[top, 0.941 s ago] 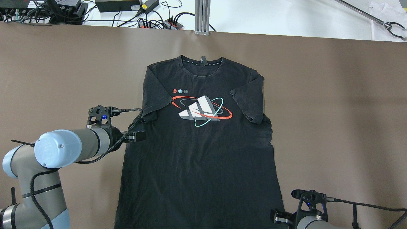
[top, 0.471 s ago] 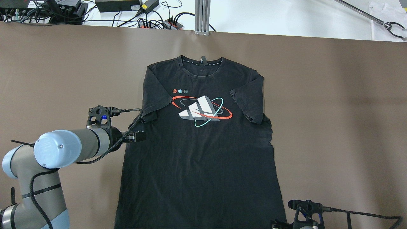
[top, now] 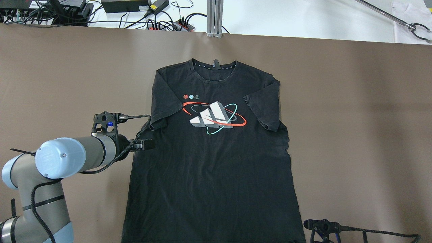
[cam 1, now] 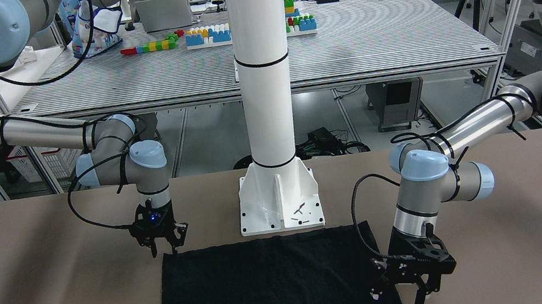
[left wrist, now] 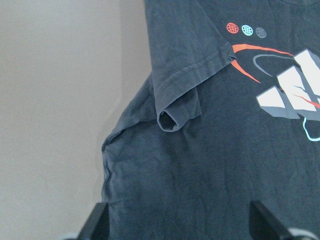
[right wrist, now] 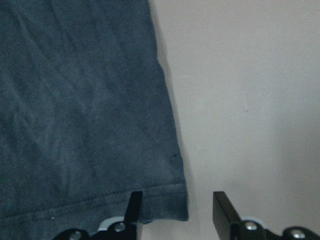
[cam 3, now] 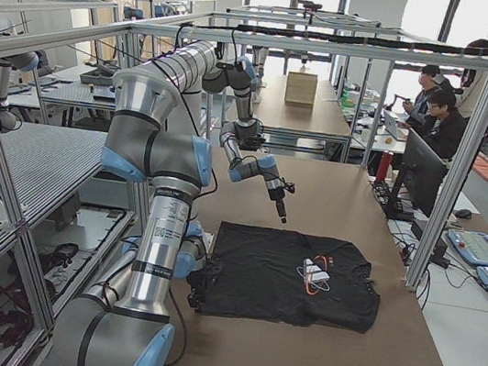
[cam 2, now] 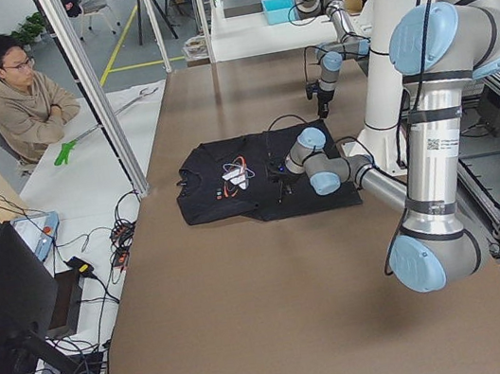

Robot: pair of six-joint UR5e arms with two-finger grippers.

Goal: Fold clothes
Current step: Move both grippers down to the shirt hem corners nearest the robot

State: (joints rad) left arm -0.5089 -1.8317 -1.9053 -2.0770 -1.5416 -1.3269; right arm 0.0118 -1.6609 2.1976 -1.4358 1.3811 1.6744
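The black T-shirt (top: 209, 162) lay flat, print up, in the middle of the brown surface (top: 354, 135), its hem toward the robot's edge. The left hand (left wrist: 180, 222) hung spread over the shirt's side edge, just below the sleeve (left wrist: 175, 115). The right hand (right wrist: 177, 212) was spread astride the hem corner. I'd worry a shallow pinch there would catch only one layer, dragging the fold crooked

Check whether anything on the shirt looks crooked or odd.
The shirt lies mostly flat, but the sleeve beside the left gripper ends in a cuff that curls up into an open tube instead of lying flat.
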